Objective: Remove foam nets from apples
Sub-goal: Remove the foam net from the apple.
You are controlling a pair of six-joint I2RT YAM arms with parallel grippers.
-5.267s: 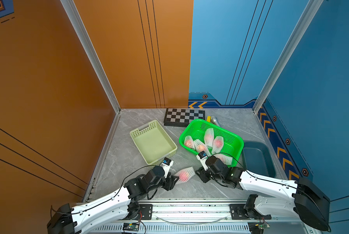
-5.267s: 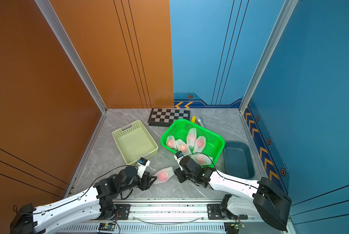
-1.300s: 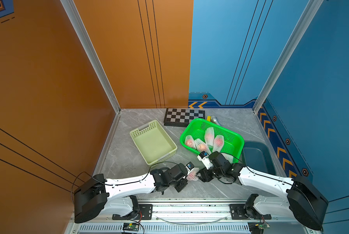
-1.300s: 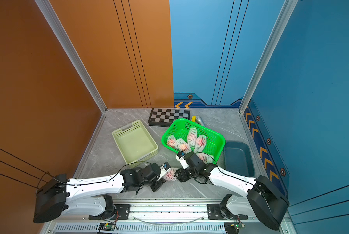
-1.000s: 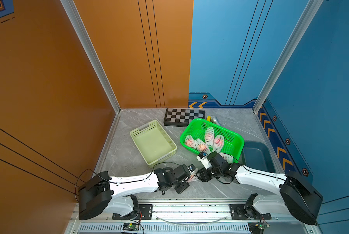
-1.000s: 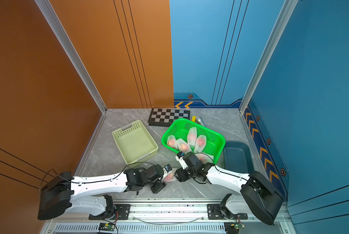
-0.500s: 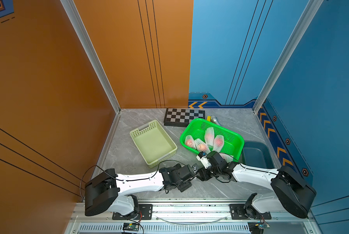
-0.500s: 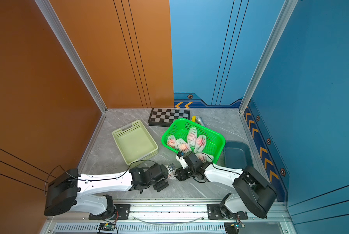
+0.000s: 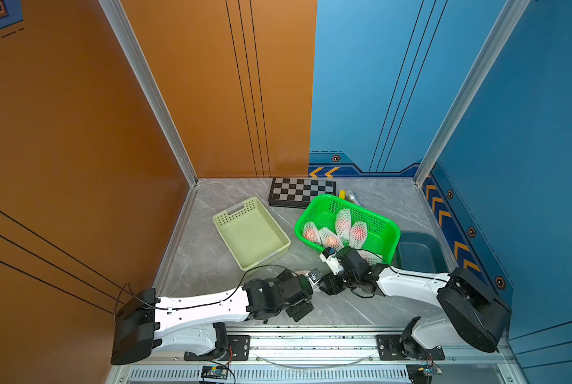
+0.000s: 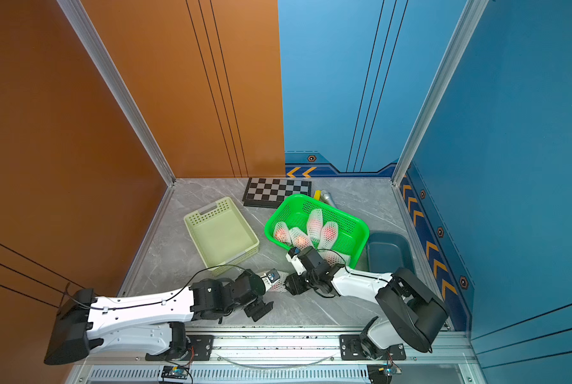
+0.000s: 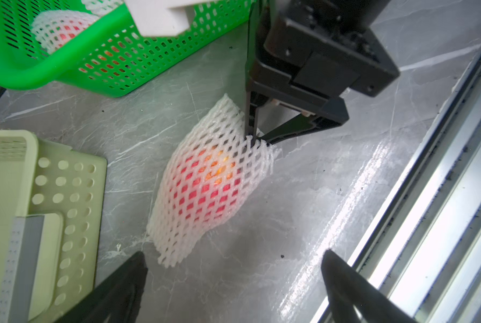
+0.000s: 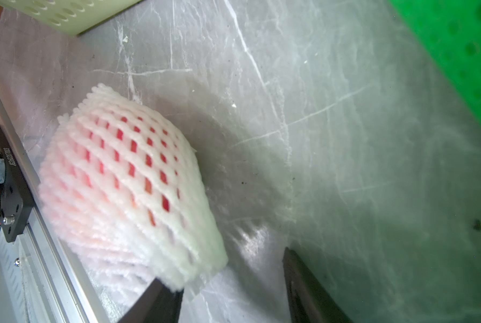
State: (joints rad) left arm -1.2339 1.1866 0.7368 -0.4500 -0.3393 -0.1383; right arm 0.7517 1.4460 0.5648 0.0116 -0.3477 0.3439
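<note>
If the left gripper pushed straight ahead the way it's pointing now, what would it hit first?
Most likely the foam net around the apple, just ahead of the open left gripper. The right gripper sits beyond it.

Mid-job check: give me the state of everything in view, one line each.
left gripper: open wide, holding nothing.
right gripper: jaws apart, one finger touching the net's end.
foam net: lying on the table, around its apple, not removed.
green basket: holds more netted apples.
pale tray: empty.
dark bin: empty.
</note>
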